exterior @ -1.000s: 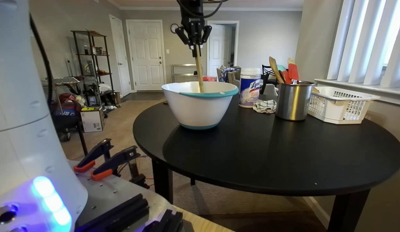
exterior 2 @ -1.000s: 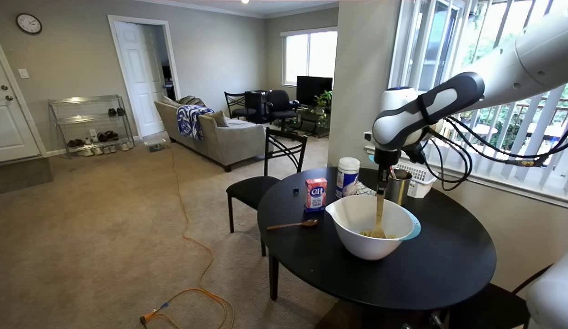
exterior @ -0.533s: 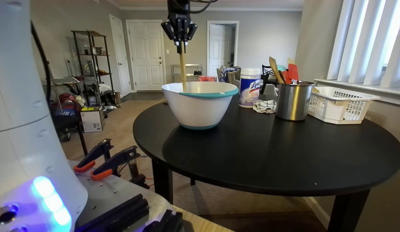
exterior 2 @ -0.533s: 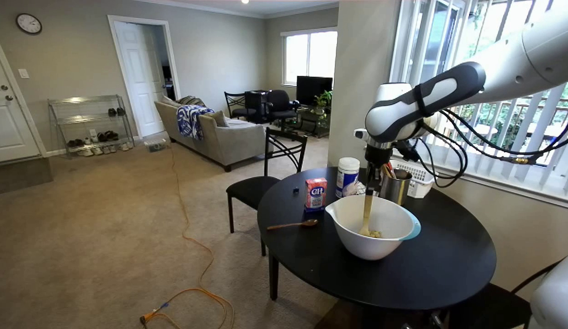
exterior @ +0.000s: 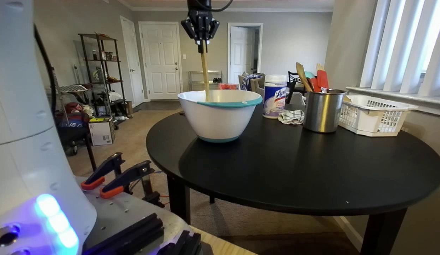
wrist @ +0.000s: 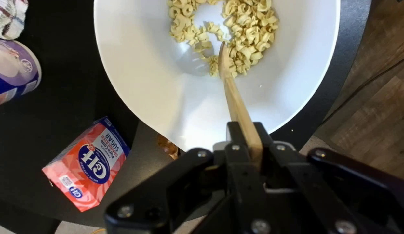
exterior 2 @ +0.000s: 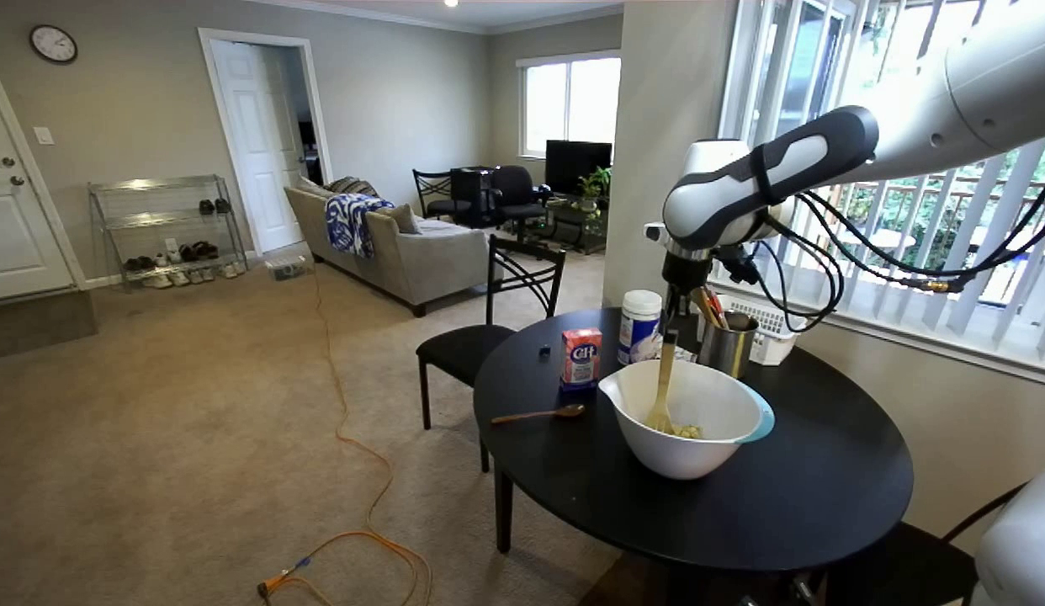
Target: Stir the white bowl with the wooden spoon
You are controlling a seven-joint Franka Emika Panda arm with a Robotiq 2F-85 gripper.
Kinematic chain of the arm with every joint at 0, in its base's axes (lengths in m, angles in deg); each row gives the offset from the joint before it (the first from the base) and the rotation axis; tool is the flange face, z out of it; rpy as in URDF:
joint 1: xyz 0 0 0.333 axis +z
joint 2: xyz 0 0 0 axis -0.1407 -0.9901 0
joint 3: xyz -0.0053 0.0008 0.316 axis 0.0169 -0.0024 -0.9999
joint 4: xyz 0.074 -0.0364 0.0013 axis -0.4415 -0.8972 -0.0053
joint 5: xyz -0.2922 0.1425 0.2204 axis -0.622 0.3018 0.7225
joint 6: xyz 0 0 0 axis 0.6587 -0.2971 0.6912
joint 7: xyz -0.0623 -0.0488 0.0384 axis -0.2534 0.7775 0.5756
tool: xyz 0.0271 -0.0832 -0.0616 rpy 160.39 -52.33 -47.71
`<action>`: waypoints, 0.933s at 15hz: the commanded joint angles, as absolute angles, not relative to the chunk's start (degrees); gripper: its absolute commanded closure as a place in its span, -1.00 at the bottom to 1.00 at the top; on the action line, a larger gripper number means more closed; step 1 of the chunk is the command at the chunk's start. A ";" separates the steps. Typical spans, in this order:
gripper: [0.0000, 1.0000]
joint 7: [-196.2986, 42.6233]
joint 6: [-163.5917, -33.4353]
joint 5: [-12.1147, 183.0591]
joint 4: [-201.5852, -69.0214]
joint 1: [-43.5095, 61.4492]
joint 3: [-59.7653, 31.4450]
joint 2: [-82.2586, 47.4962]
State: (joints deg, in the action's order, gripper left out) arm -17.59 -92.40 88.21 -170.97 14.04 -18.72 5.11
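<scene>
The white bowl [exterior: 220,122], teal at rim and base, stands on the black round table; it also shows in an exterior view as the bowl [exterior 2: 686,457] with curly pasta [exterior 2: 687,432] inside. My gripper [exterior: 203,49] hangs above the rim, shut on the upper handle of the wooden spoon [exterior: 205,72]. Seen from the wrist, the spoon [wrist: 236,100] slants down between the gripper's [wrist: 247,125] two fingers. Its head touches the pasta [wrist: 250,32], which lies in a broken ring on the bowl's bottom. The handle's top end is partly hidden by the fingers.
A red sugar box [exterior 2: 580,358], a brown spoon [exterior 2: 539,414] and a wipes canister [exterior 2: 639,326] stand or lie close to the bowl. Farther along the table [exterior: 294,173] are a cloth [exterior: 291,117], a metal utensil cup [exterior: 322,111] and a white basket [exterior: 368,118].
The gripper and spoon have swept across the bowl toward its spout side and risen a little. In the last half second the gripper has drifted slightly back in an exterior view. The bowl has stayed put.
</scene>
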 commanded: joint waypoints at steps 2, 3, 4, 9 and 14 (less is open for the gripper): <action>0.91 -20.80 -92.52 86.22 -170.48 12.39 -18.66 4.80; 0.91 -20.95 -92.58 86.13 -170.67 12.12 -18.48 4.81; 0.40 -20.90 -92.28 86.27 -170.72 11.88 -18.32 4.83; -0.24 -20.53 -92.01 86.74 -170.64 11.06 -17.69 4.59; -0.87 -22.75 -92.40 85.57 -170.59 10.31 -17.29 4.37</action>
